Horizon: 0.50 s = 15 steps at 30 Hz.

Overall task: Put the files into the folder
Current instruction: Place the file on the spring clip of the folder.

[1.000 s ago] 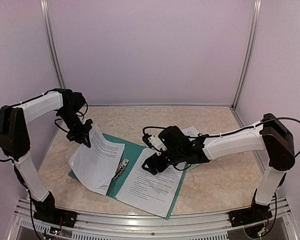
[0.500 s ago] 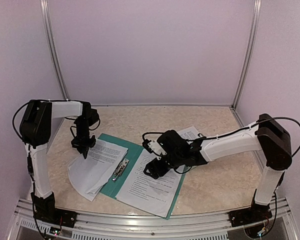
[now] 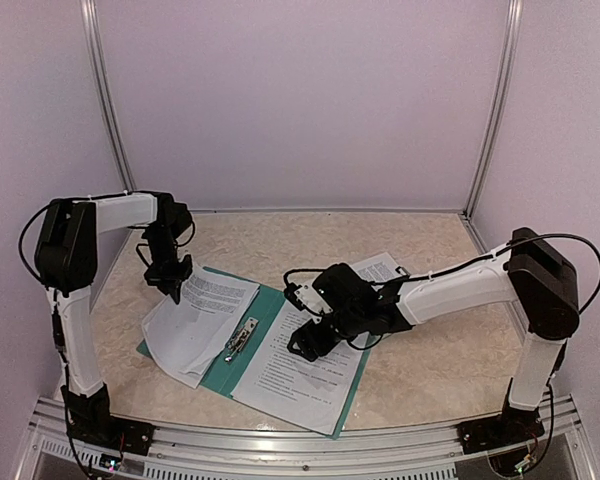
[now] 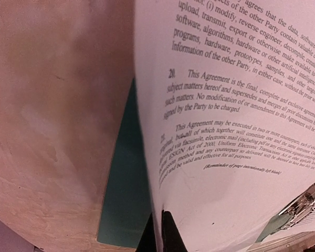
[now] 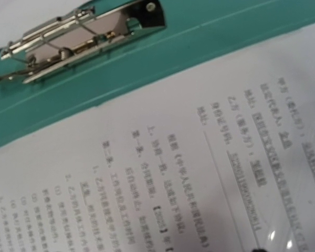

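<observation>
The folder (image 3: 270, 310) lies open on the table, teal, with a silver clip (image 3: 242, 338) at its spine. A bundle of white printed files (image 3: 195, 325) drapes over its left leaf. My left gripper (image 3: 175, 288) is shut on that bundle's far edge. In the left wrist view the black fingertips (image 4: 157, 214) pinch the sheet (image 4: 241, 131) above the teal leaf (image 4: 123, 184). Another printed file (image 3: 305, 385) rests on the right leaf. My right gripper (image 3: 308, 342) hovers low over it, open and holding nothing. The right wrist view shows that page (image 5: 173, 173) and the clip (image 5: 79, 37) up close.
One more printed sheet (image 3: 385, 268) lies on the tabletop behind the right arm, partly hidden by it. The marbled tabletop (image 3: 430, 370) is bounded by walls at the back and sides and by a metal rail (image 3: 300, 440) at the near edge.
The left arm swung inward and brought its raised, curled sheets down toward the folder's left leaf, where they now lie flatter. The right gripper sank slightly over its page.
</observation>
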Each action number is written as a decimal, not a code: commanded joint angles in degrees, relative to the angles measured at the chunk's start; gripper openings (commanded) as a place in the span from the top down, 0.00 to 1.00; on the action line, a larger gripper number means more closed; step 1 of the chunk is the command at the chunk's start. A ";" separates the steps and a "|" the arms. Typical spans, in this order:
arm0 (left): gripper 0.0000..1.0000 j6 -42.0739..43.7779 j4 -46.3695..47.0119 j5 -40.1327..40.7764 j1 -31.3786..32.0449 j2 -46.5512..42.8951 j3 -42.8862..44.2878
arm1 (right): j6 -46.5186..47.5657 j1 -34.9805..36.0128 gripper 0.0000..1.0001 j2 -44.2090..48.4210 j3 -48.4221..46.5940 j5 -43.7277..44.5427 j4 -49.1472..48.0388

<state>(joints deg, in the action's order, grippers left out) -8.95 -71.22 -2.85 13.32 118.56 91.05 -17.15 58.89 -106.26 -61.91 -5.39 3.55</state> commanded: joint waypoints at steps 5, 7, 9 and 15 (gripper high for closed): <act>1.00 -0.71 0.07 -5.95 0.05 2.44 1.64 | 0.81 0.75 0.25 -1.85 -0.32 0.29 1.03; 1.00 -0.49 -0.04 -6.35 0.31 2.71 1.57 | 0.77 0.72 0.25 -1.92 -0.19 0.43 1.10; 1.00 -0.39 -0.64 -6.31 0.63 3.26 1.40 | 0.78 0.70 0.25 -2.09 -0.15 0.47 1.19; 1.00 -0.19 -1.21 -4.56 1.99 4.04 0.47 | 0.71 0.70 0.25 -2.33 -0.09 0.72 1.30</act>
<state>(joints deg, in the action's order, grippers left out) -9.13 -71.55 -7.75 14.09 121.51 91.55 -16.93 58.89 -107.28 -61.91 -5.26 3.57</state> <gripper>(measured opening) 0.003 0.748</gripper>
